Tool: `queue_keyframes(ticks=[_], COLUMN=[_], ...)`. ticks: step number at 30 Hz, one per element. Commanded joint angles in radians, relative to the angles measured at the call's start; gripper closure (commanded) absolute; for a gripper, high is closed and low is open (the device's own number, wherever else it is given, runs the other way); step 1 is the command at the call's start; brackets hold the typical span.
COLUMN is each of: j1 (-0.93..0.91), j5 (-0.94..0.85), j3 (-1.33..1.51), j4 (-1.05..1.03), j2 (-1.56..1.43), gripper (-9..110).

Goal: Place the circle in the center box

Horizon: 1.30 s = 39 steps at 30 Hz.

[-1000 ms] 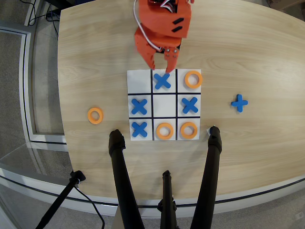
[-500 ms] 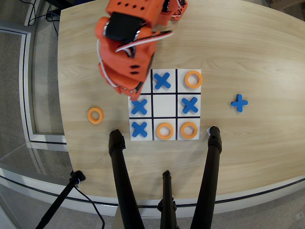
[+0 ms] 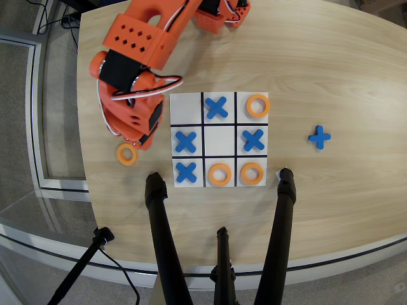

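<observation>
Circle [image 3: 127,154] on the counter [image 3: 331,76] now sits under my tool [image 3: 135,141], swung over from the board; tool's spread unclear.

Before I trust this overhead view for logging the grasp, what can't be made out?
- Orange two-finger gripper: its fingertips sit under the arm's own body, so open or shut is unreadable.
- Flat orange ring on the bare wood: its upper edge meets the gripper; contact is unclear.
- Arm base: cut off by the top edge.

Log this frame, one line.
phase: reaching | gripper: above loose ring, off board | grip: unclear | center box: empty
</observation>
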State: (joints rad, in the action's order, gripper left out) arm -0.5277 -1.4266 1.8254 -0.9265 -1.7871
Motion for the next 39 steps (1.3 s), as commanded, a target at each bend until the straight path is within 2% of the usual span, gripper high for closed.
queue_keyframes(ticks=[1, 23, 31, 39], j1=[-0.006, -0.066, -0.072, -0.066], j5=[-0.006, 0.006, 0.003, 0.009], j3=[-0.083, -0.699, -0.853, -0.861], j4=[0.012, 0.008, -0.095, -0.126], j2=[0.044, 0.746, 0.89, 0.919], gripper=[90, 90, 90, 90])
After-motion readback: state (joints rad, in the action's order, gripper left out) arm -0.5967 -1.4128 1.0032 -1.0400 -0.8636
